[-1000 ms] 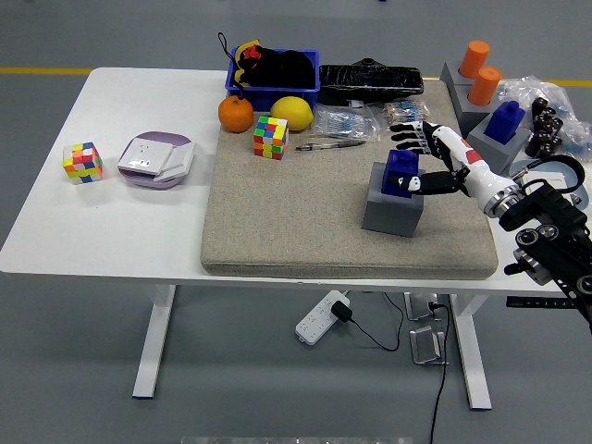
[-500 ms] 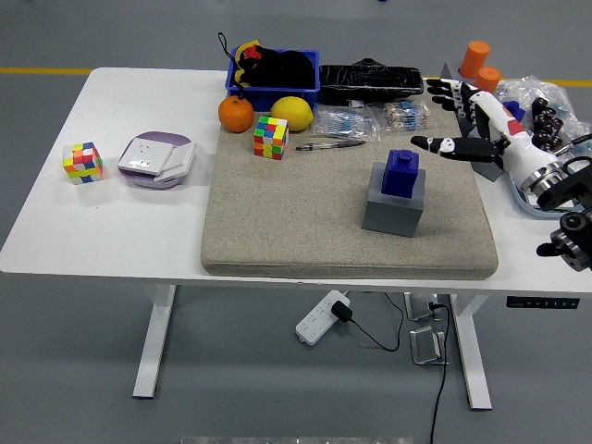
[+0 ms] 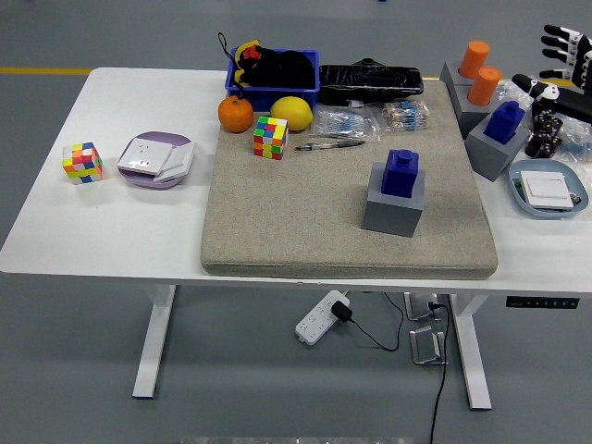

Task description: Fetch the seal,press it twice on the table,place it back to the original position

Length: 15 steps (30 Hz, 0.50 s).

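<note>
While the white table (image 3: 55,231) carries a grey mat (image 3: 296,213), the blue seal (image 3: 401,173) stands upright on its grey block (image 3: 392,211), well left of and below the right hand (image 3: 564,57), whose spread fingers hold nothing, apparently; no writing is readable.

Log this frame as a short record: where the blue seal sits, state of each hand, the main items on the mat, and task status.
seal: blue seal upright in its grey holder, on the beige mat
right hand: right hand at the upper right edge, fingers spread, holding nothing
left hand: not in view
mat items: orange, lemon, colour cube, pen
status: seal sits in its holder, hand clear of it
</note>
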Tool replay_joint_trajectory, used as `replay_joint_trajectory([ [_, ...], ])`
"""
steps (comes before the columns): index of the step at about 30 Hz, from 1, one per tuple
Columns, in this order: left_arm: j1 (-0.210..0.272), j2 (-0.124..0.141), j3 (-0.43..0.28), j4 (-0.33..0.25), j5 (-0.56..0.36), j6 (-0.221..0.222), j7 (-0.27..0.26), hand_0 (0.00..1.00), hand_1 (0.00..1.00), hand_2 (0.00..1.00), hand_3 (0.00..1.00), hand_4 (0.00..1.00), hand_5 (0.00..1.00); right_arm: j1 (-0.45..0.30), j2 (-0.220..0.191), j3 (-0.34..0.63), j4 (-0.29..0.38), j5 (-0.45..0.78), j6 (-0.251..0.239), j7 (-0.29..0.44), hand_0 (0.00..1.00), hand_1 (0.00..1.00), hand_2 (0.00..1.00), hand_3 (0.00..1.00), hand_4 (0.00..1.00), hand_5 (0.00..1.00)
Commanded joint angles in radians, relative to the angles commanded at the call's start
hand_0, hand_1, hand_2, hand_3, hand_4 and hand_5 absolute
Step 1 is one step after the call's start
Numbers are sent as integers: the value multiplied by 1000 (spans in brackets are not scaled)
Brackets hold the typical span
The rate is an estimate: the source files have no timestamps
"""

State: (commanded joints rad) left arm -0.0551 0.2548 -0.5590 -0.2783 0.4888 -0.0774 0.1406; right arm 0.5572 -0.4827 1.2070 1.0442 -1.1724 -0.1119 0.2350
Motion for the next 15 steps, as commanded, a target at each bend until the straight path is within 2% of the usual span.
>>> replay_joint_trajectory([
  [2, 0, 1, -2, 0, 0, 0, 0, 679, 639, 604, 646, 693, 197, -7, -7, 14, -1, -5, -3, -1, 313, 676, 880, 867, 998, 424],
  [3, 1, 1, -2, 0, 1, 0, 0, 679, 639, 604, 647, 693, 197, -11, -11, 20, -2, -6, -4, -1, 183, 594, 870, 860, 998, 432],
  [14, 3, 2, -2, -1, 1, 1, 0, 681, 639, 604, 646, 692, 198, -60, -37, 75, 4, -21, 2, -21, 225, 594, 853, 848, 998, 419],
  [15, 3, 3, -2, -1, 1, 1, 0, 679, 639, 604, 647, 693, 198, -68, -40, 82, 3, -21, 4, -24, 700, 712, 817, 836, 998, 410],
])
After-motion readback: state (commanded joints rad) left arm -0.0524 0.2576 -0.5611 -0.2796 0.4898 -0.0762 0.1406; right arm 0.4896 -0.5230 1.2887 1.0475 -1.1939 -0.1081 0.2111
